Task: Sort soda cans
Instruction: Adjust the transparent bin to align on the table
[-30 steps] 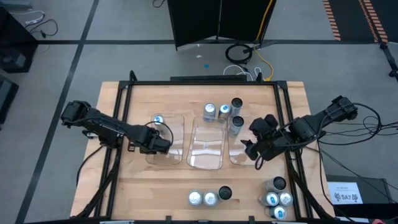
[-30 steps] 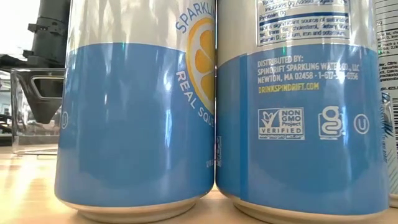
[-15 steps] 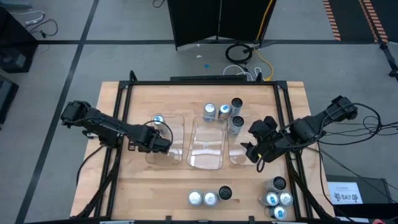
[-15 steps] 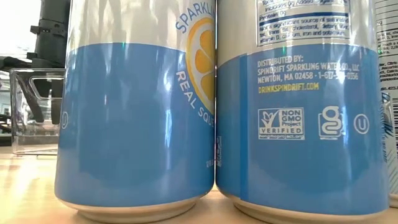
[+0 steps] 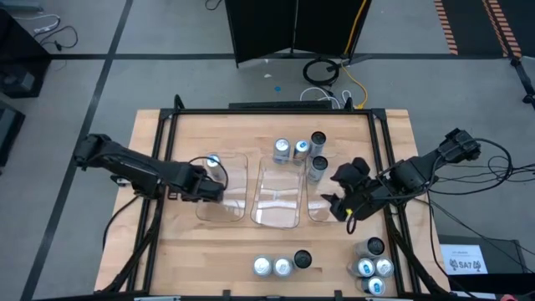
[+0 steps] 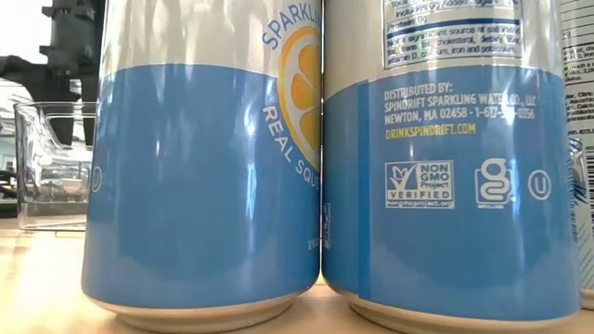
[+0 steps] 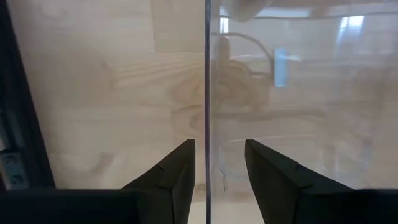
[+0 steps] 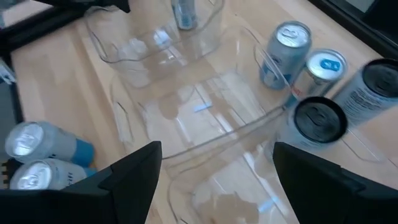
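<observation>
Several soda cans stand upright on the wooden table. One blue-marked can (image 5: 212, 160) sits in the left clear tray (image 5: 236, 209). A group stands at the far middle (image 5: 301, 150), with a dark-topped can (image 8: 319, 118) by the right tray. Three cans stand at the near edge (image 5: 282, 267) and fill the low view (image 6: 204, 167). More stand at the near right (image 5: 374, 267). My left gripper (image 7: 217, 171) is open over the left tray's left wall, whose rim (image 7: 207, 93) shows between its fingers. My right gripper (image 8: 217, 180) is open above the right tray (image 8: 211, 193).
A third clear tray (image 5: 277, 196) lies between the other two. A black frame (image 5: 167, 125) runs along the table's edges. Bare wood lies between the trays and the near-edge cans. Cables (image 5: 322, 71) lie on the floor beyond the far edge.
My left gripper has risen out of the left tray and drawn back a little toward the table's left edge; in the low view its finger, seen inside the tray a second ago, is gone. The blue-marked can in that tray has stayed put.
</observation>
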